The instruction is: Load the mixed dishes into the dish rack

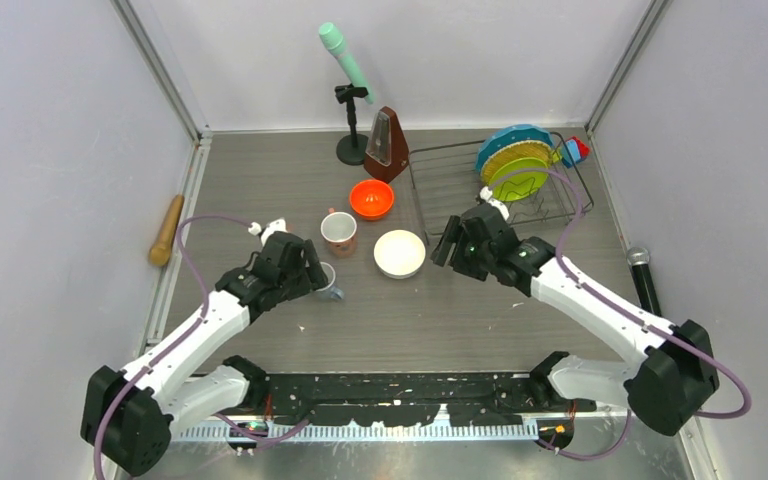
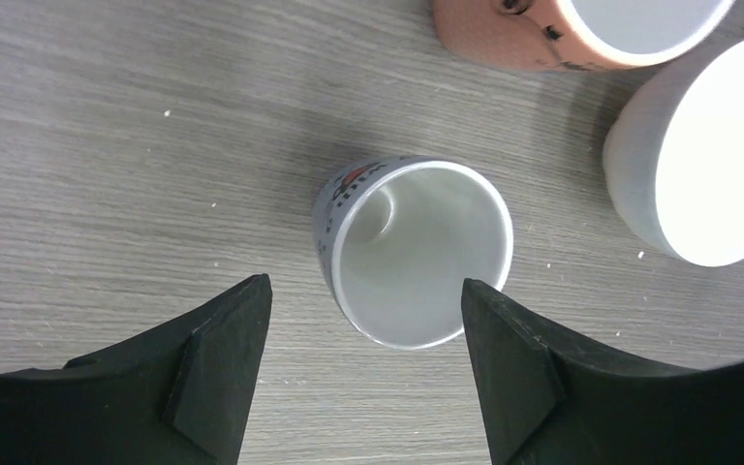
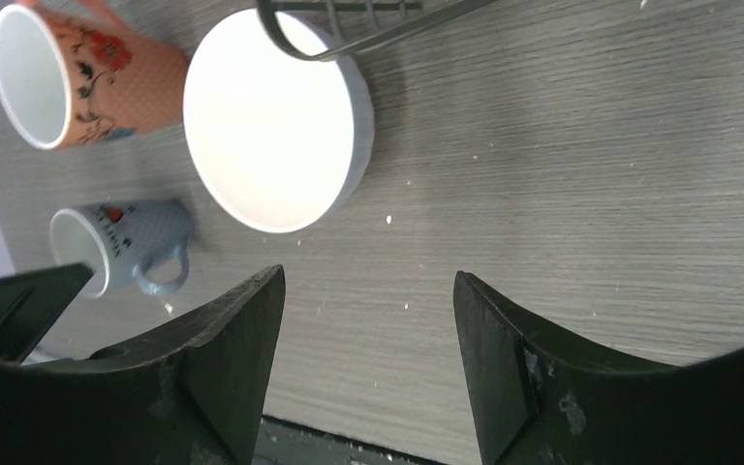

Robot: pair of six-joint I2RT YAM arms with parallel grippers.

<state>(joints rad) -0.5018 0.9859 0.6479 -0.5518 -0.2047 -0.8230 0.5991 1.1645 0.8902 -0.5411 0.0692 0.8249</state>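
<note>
Left tool (image 2: 366,283) hangs with fingers apart over the small mug (image 2: 412,252), which stands on the worktop just near the pink mug (image 2: 542,29). I'd descend squarely and close across the body, gently. Right tool (image 3: 368,281) is apart and empty beside the white bowl (image 3: 271,121).

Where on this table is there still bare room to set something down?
Bare wood lies on the near side of the white bowl, and far left between the wooden pin and the orange bowl. The dish rack has its left half free. Crowded: mid-table, around the pink floral mug and grey mug.
</note>
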